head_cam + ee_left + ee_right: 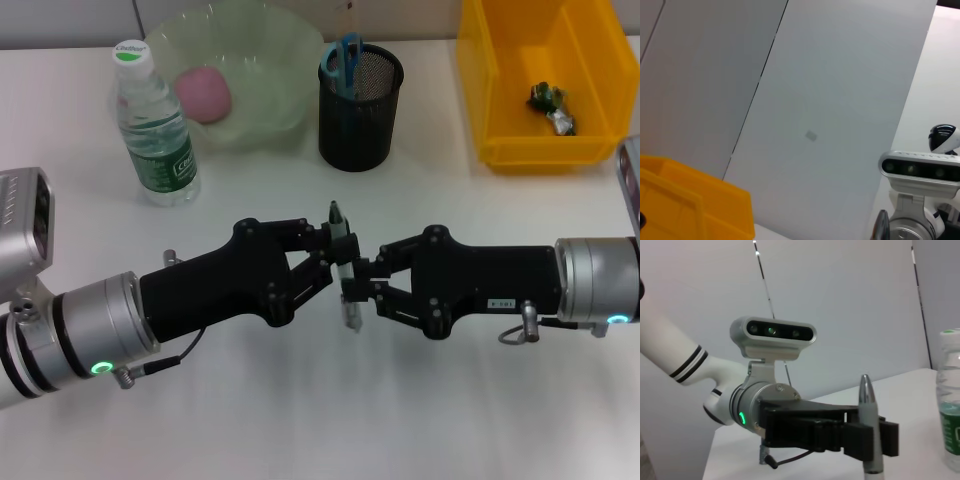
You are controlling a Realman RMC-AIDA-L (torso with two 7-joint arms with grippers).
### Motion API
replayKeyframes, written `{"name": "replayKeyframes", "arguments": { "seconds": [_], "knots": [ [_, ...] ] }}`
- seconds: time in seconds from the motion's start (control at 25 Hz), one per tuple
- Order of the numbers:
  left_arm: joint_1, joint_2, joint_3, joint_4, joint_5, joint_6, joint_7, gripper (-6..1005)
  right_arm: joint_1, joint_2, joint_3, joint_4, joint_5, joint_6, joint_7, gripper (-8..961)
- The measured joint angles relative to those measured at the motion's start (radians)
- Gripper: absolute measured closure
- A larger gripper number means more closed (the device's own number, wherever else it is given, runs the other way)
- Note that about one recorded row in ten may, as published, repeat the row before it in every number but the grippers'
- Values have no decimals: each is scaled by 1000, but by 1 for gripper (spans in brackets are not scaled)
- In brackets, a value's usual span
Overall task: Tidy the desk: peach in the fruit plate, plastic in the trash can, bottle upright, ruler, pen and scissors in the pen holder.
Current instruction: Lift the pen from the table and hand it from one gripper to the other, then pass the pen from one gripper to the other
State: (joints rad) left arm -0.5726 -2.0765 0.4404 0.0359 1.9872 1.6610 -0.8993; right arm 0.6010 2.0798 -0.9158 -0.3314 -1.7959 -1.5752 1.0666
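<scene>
From my seat both grippers meet mid-table on one pen: the left gripper and the right gripper each have their fingers pinched on it, and it's held off the table, roughly upright. Nothing sits between them and the back row. Back there I count one water bottle standing upright at the left, one pale green fruit plate with one pink peach in it, then one black mesh pen holder with blue-handled scissors poking out. One yellow bin on the right holds a crumpled bit of plastic. Can't spot the ruler.
</scene>
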Motion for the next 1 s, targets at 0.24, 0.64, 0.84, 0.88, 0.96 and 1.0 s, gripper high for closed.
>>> {"name": "replayKeyframes", "arguments": {
  "seconds": [0.24,0.64,0.84,0.88,0.96,1.0],
  "knots": [
    [2,1,-2,8,0,5,-22,841,-1,0,0,-2,1,4,4,708],
    [6,1,-21,1,-6,6,-29,851,-10,0,-3,-1,1,4,-3,479],
    [9,3,-41,1,-8,8,-49,850,-30,0,3,-17,3,-6,-7,369],
    [9,3,-46,1,-8,8,-54,850,-37,0,4,-22,3,-9,-7,369],
    [10,3,-51,0,-8,9,-60,851,-54,1,6,-29,3,-20,-12,369],
    [11,2,-61,-1,-9,11,-73,851,-54,1,6,-29,3,-20,-12,369]
  ]
}}
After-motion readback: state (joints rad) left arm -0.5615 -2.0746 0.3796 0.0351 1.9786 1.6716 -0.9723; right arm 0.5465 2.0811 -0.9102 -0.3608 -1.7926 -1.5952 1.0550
